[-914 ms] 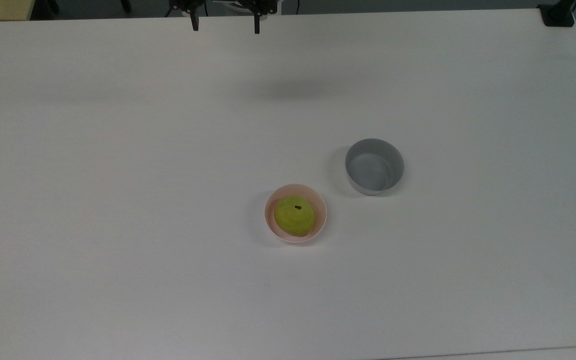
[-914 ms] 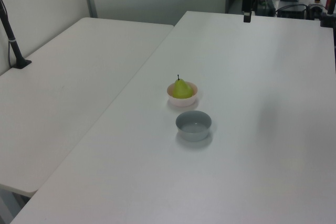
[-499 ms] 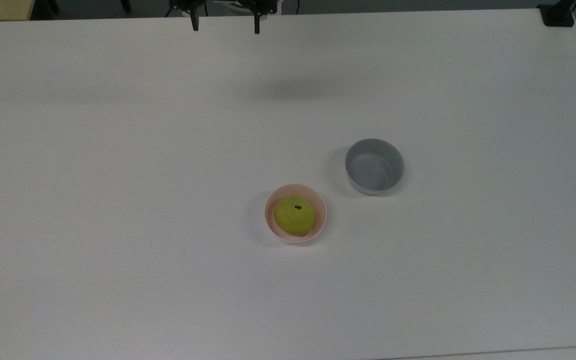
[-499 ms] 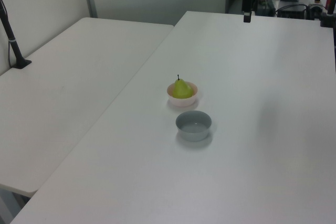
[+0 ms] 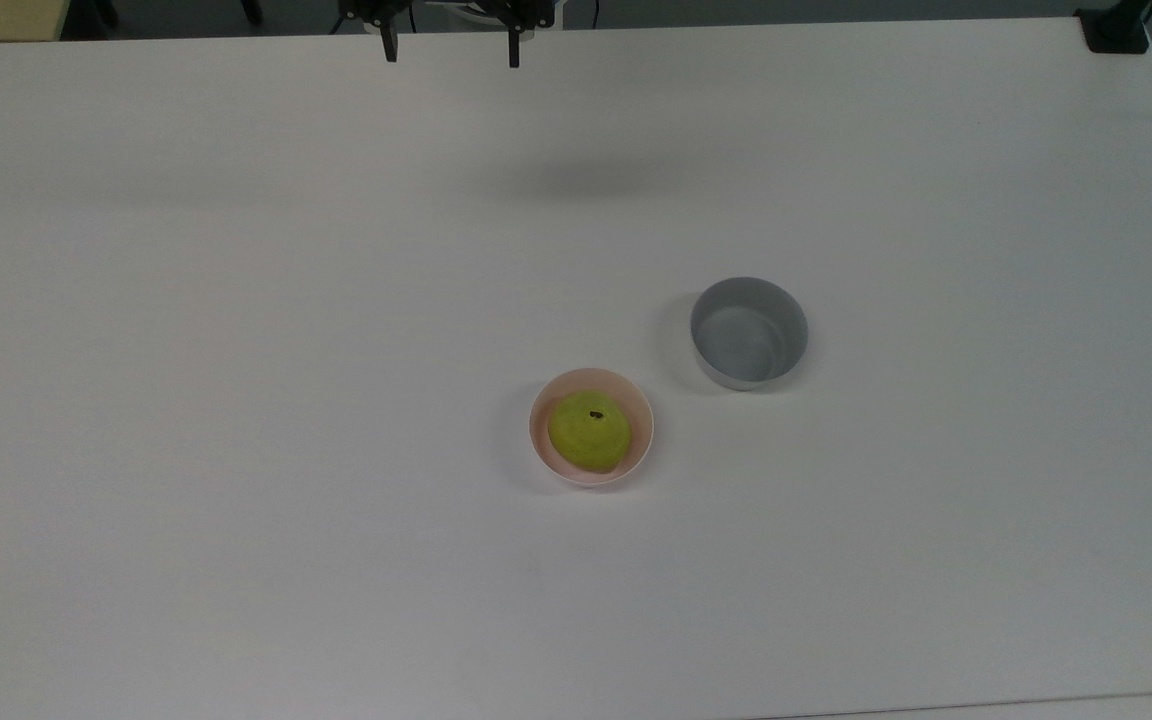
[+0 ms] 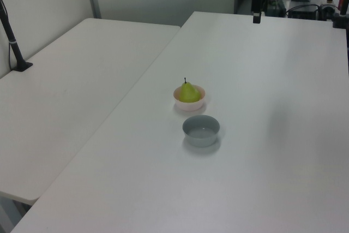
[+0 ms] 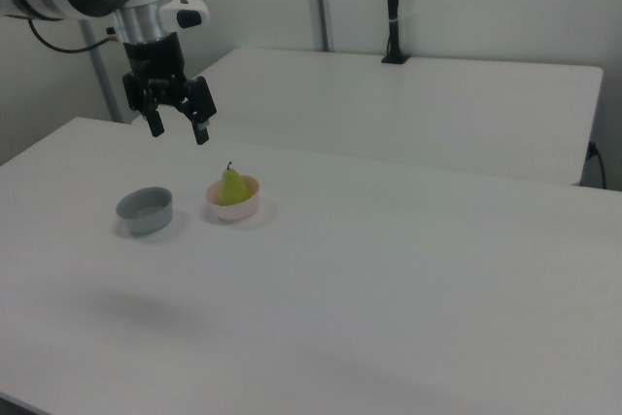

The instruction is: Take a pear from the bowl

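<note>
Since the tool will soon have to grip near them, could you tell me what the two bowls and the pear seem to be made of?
The pink bowl looks like smooth plastic: thin, evenly coloured walls. The grey bowl seems similar, matte, perhaps plastic or glazed ceramic. The pear has a uniform yellow-green skin; whether real or imitation fruit is unclear.

From my console I can read no lettering, label, brand mark, number or sign on anything in the top, left or right views (every visible surface looks plain and unmarked).
</note>
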Action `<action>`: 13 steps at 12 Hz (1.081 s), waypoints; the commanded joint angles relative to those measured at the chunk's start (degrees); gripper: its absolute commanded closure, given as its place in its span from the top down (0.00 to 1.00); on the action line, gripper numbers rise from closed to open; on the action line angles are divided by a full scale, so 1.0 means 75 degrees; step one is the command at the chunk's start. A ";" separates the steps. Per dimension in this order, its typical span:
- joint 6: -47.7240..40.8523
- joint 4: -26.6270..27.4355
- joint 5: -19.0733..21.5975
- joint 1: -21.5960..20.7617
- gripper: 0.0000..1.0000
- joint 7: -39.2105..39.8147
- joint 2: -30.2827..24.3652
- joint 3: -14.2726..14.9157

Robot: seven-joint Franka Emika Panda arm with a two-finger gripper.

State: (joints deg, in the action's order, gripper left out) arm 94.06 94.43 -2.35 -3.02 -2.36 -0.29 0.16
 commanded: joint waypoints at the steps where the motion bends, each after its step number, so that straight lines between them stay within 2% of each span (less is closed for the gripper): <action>1: -0.0154 -0.0028 0.0125 0.0004 1.00 0.0233 -0.0008 0.0014; 7: 0.0079 -0.0028 0.0160 0.0004 1.00 0.0244 0.0062 0.0014; 13: 0.1460 -0.0040 0.0265 -0.0066 1.00 0.0291 0.0822 -0.0056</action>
State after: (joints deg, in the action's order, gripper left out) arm 100.46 94.45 -2.33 -3.20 -1.47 3.06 -0.09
